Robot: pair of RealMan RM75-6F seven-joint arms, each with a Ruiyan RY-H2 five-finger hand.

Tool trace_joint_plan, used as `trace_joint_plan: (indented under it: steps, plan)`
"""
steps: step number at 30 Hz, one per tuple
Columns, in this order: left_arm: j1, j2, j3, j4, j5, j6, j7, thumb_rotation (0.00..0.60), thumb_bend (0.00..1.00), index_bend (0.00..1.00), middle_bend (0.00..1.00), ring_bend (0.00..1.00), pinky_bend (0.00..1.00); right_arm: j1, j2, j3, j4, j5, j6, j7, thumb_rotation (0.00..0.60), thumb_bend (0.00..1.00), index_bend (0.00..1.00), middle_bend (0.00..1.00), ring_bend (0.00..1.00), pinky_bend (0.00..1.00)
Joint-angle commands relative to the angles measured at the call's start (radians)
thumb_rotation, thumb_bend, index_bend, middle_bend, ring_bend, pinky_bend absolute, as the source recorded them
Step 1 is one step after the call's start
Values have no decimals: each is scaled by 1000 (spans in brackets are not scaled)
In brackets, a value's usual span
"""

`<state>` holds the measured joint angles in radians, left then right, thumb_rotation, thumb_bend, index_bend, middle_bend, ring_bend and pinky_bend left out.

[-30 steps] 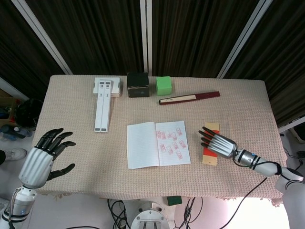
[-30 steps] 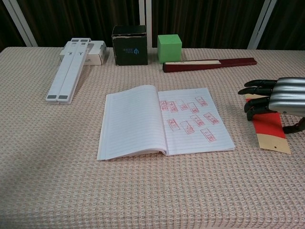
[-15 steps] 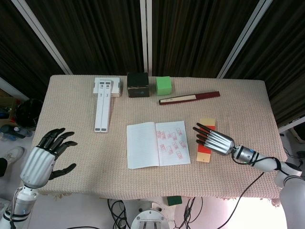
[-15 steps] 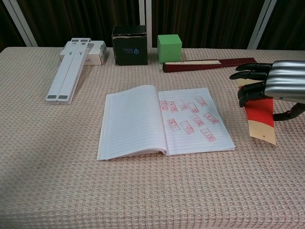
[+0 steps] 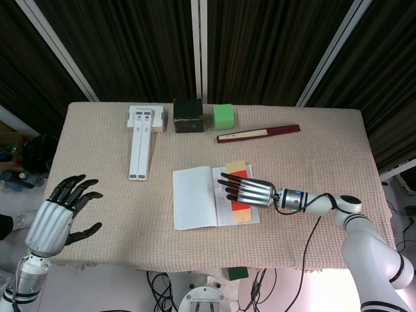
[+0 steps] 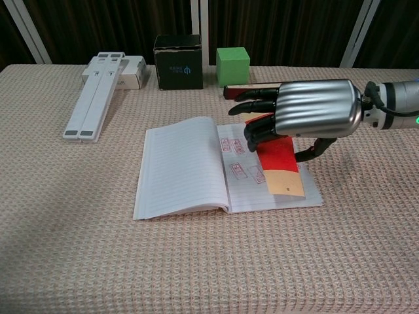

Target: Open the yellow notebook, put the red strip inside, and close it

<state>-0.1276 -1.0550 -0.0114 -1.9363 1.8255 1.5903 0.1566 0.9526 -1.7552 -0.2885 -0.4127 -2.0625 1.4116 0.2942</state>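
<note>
The right hand (image 6: 298, 121), holding the red strip (image 6: 278, 163) over the open notebook (image 6: 183, 167), should lay it flat near the spine at nine o'clock

Bright even overhead light, soft faint shadows, sharp focus, dark curtains behind

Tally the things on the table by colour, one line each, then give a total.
White: 3, the open notebook, the long folded stand and the small box under its top end
Black: 1, the box
Green: 1, the cube
Dark red: 1, the long flat case
Red and tan: 1, the strip under the right hand
Total: 7
</note>
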Motion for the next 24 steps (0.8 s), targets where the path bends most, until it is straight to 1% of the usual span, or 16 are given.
trace_joint_plan:
  steps: [1, 5, 12, 24]
  plan:
    - [2, 0, 1, 0, -1, 1, 0, 600, 29, 355, 216, 130, 176, 20, -23, 1, 13, 2, -21, 9, 600, 228, 401, 264, 35, 2]
    - [3, -1, 1, 3, -1, 2, -4, 600, 28, 355, 216, 130, 175, 34, -42, 3, 14, 12, -33, 11, 600, 228, 392, 261, 35, 1]
    - [4, -2, 2, 12, 6, 4, -12, 600, 29, 355, 216, 130, 175, 31, -44, 8, -9, 30, -25, -4, 600, 228, 372, 260, 35, 1]
    - [8, -3, 3, 14, 13, 11, -12, 600, 29, 355, 216, 130, 175, 23, -53, -3, -23, 42, -39, -21, 600, 227, 336, 254, 35, 2]
